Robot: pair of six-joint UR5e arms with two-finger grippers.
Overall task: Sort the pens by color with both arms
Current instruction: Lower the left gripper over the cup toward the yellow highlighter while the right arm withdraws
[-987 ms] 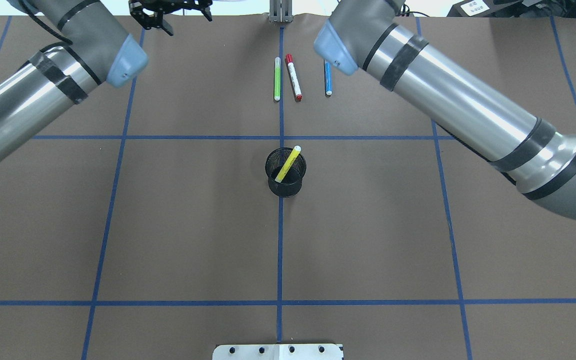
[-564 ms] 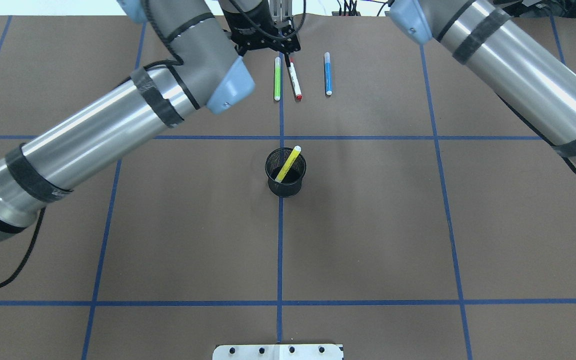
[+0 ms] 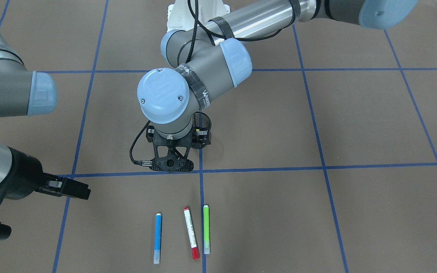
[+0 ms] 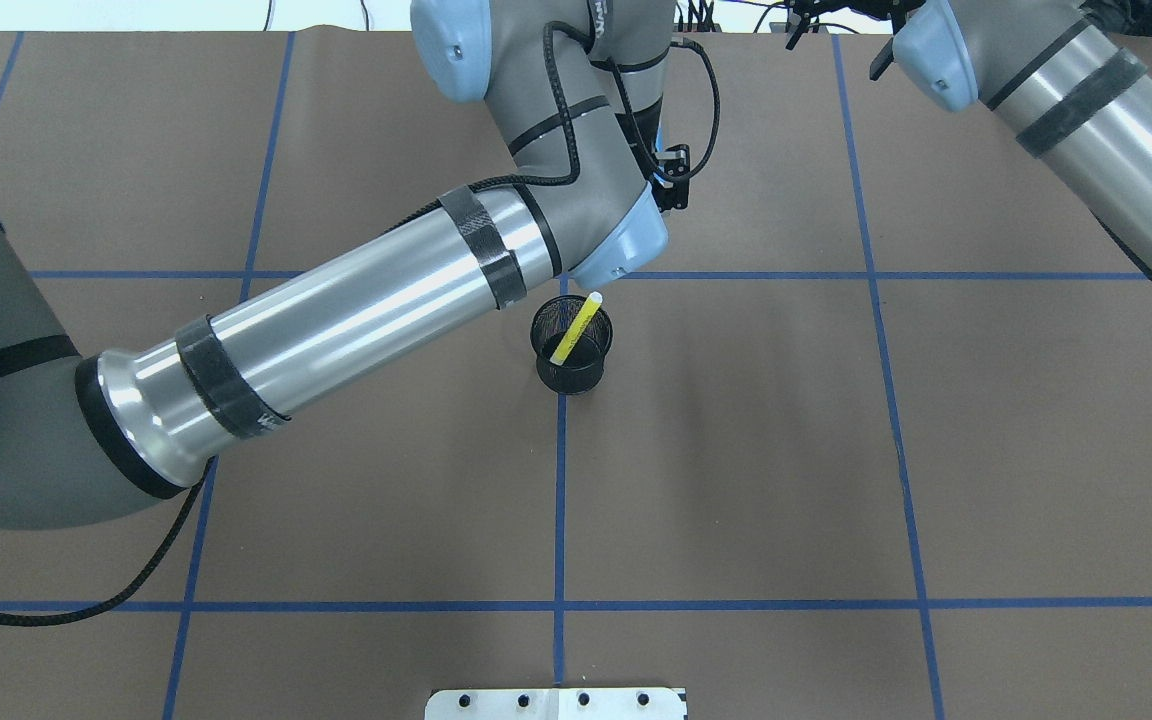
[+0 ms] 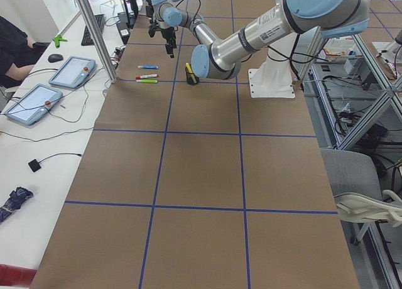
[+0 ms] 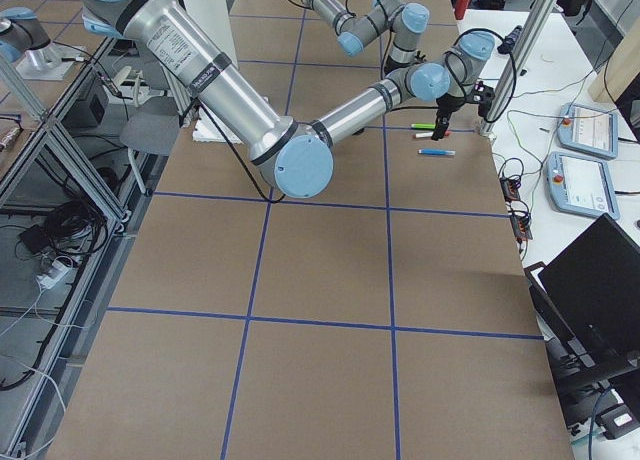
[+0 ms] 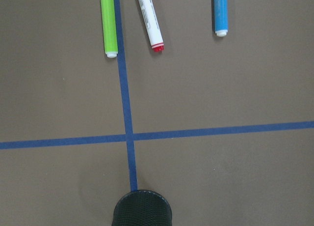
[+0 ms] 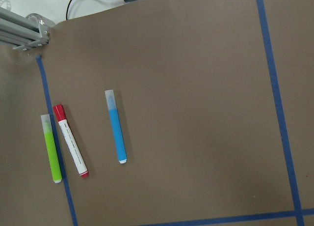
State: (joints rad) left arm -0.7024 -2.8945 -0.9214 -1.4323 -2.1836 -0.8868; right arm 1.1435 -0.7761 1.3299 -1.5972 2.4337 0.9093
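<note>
The left gripper (image 3: 171, 151) is hovering over the table (image 4: 736, 480), between the black mesh cup (image 4: 572, 372) and a row of three pens. Its fingers are spread wide open. The yellow pen (image 4: 577, 328) is leaning inside the cup. The green pen (image 3: 206, 234), red-capped pen (image 3: 190, 238) and blue pen (image 3: 158, 238) are lying loose on the table, near its far edge from the robot. The right gripper (image 3: 40, 210) is waiting off to the side of the blue pen, its fingers appearing spread and empty. In my judgement the left arm is lining up its next pick. It should be coming straight down over the middle of one barrel, fingers across it. The green pen is lying along a blue tape line (image 7: 122, 98) with the red-capped pen just beside it and slightly askew, so a careless finger is risking a knock to the neighbour. The cup is standing close behind the wrist, a cable (image 3: 131, 149) is looping beside the gripper, and the two arms are sharing one row.
</note>
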